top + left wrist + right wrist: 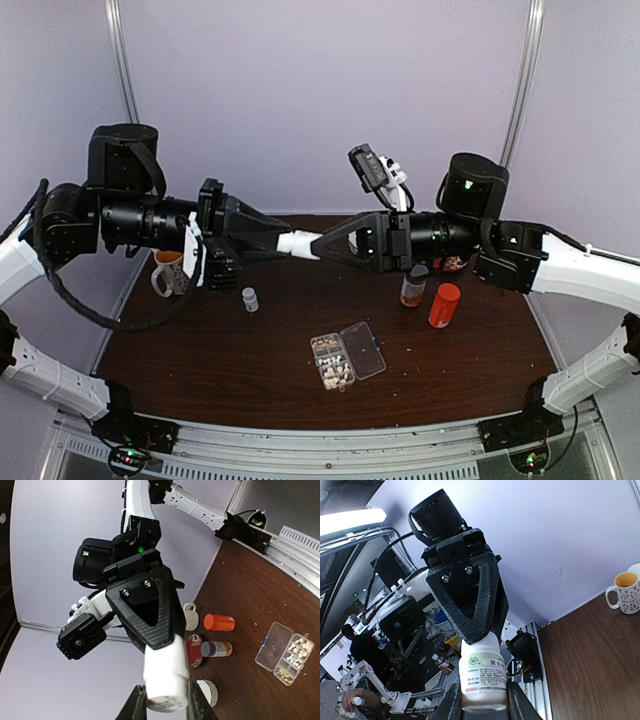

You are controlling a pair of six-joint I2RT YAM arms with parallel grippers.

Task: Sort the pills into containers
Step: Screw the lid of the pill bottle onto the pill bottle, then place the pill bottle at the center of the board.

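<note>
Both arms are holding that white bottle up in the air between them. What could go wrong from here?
The white bottle hangs high over the table, pinched only at its ends by the left arm's fingers and right arm's fingers; a slip could drop it. The organiser box lies open with pills in its cells, so a falling bottle could scatter them.

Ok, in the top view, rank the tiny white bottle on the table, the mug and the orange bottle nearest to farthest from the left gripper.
From the left gripper:
1. the tiny white bottle, just below it in the view, left of centre.
2. the mug, far out to the left.
3. the orange bottle, over on the right side.
</note>
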